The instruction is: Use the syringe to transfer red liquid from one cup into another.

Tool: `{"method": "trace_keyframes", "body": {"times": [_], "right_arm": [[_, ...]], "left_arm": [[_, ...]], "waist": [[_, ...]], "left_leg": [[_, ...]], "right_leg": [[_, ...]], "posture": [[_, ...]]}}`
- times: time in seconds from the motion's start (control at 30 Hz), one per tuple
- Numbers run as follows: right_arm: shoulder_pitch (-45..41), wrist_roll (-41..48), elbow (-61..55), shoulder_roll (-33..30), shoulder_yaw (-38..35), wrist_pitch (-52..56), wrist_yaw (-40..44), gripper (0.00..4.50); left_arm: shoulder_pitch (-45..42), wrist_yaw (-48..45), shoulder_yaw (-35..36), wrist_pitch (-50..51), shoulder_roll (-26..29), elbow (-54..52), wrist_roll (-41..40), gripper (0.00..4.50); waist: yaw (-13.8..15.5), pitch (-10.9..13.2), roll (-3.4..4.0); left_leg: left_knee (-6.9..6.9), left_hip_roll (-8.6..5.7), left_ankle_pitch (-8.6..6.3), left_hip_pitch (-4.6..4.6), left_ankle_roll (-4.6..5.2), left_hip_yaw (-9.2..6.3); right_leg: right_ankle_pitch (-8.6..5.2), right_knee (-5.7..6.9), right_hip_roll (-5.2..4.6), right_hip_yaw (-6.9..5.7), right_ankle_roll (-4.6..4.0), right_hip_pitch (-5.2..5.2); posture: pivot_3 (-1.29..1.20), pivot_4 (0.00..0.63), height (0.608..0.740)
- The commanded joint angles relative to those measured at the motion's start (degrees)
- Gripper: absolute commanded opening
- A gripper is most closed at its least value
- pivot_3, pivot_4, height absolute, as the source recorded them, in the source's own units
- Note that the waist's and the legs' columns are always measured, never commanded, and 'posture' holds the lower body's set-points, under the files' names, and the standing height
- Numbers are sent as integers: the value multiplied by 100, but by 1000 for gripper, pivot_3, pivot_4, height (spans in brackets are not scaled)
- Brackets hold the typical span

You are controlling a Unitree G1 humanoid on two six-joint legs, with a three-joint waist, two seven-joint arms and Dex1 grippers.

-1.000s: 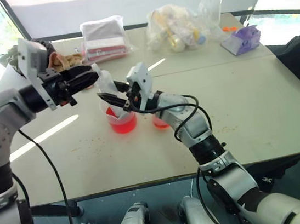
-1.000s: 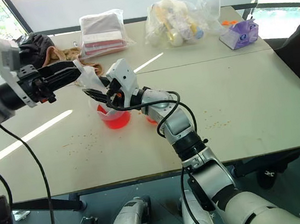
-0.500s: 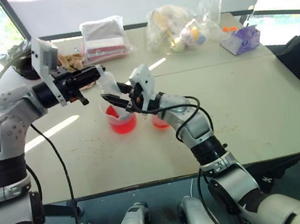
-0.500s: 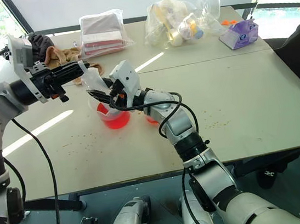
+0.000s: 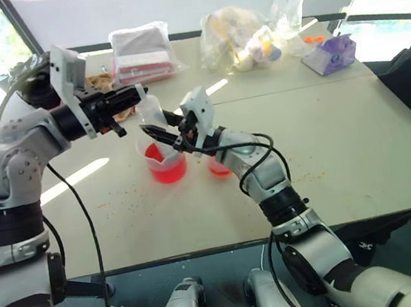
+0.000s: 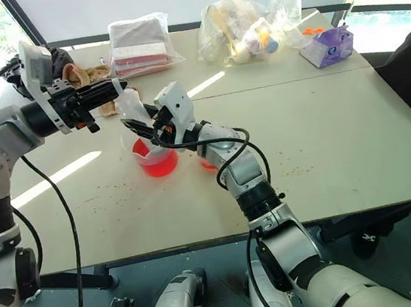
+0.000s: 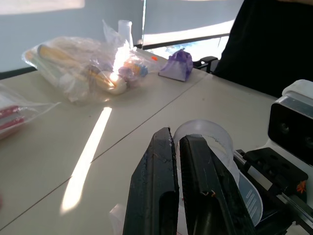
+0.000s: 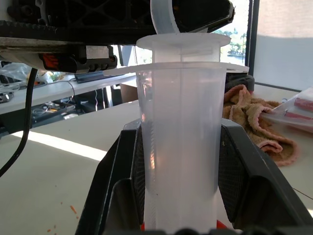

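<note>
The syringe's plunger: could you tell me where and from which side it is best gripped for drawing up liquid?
Grip the plunger's thumb ring at the top of the syringe, coming in level from the robot's left. The right gripper already clamps the barrel upright over the spouted beaker, so only that ring stands free above it; the left gripper is shut on it.

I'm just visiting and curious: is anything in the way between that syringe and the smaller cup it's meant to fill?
Only the big cup's wall, which the syringe must be lifted over. The right claw holds the syringe with its lower end in the big cup of red liquid. The small cup stands right beside it, partly behind the right arm.
</note>
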Motion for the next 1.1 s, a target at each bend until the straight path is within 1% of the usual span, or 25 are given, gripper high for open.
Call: {"method": "trace_keyframes", "body": {"times": [0.03, 0.53, 0.7, 0.83, 0.9, 1.07, 1.1], "right_arm": [[50, -42, -11, 243, 397, -79, 259, 1381], [267, -93, -129, 301, 525, 30, 338, 1381], [251, -98, -134, 312, 515, 33, 331, 1381], [196, -93, -181, 321, 468, 23, 287, 1381], [143, -83, -208, 328, 426, 15, 256, 1381], [-119, -50, -244, 374, 225, -109, 91, 1381], [-179, -39, -257, 392, 172, -145, 27, 1381]], "left_arm": [[-502, 107, 226, -289, 26, 65, 111, 14], [-1058, -81, 328, -443, 209, 448, 335, 14], [-1017, -116, 347, -419, 225, 416, 335, 14], [-794, -136, 278, -314, 253, 235, 332, 14], [-655, -144, 268, -209, 261, 128, 281, 741], [-116, -178, 285, -168, 370, -284, 312, 1669], [-7, -172, 359, -112, 395, -379, 255, 1669]], "waist": [[1, 0, 0], [-1, 0, 0], [-2, 0, 0], [-2, 0, 0], [-6, 0, 0], [-11, 0, 0], [-6, 0, 0]], "left_leg": [[0, 0, 0, 0, 0, 0], [0, 0, 0, 0, 0, 0], [0, 0, 0, 0, 0, 0], [0, 0, 0, 0, 0, 0], [0, 0, 0, 0, 0, 0], [-1, 1, 0, 0, 0, 1], [-1, 1, 0, 0, 0, 1]], "right_leg": [[0, 0, 0, 0, 0, 0], [1, 0, 1, 0, 1, 0], [1, 0, 1, 0, 1, 0], [1, 0, 1, 0, 1, 0], [1, 0, 0, 0, 1, 0], [0, 1, 1, 2, 1, -2], [1, 1, 0, 2, 1, -2]], "posture": [[0, 150, 736], [0, 150, 736], [0, 150, 736], [0, 150, 736], [0, 150, 736], [0, 150, 736], [0, 150, 736]]}}
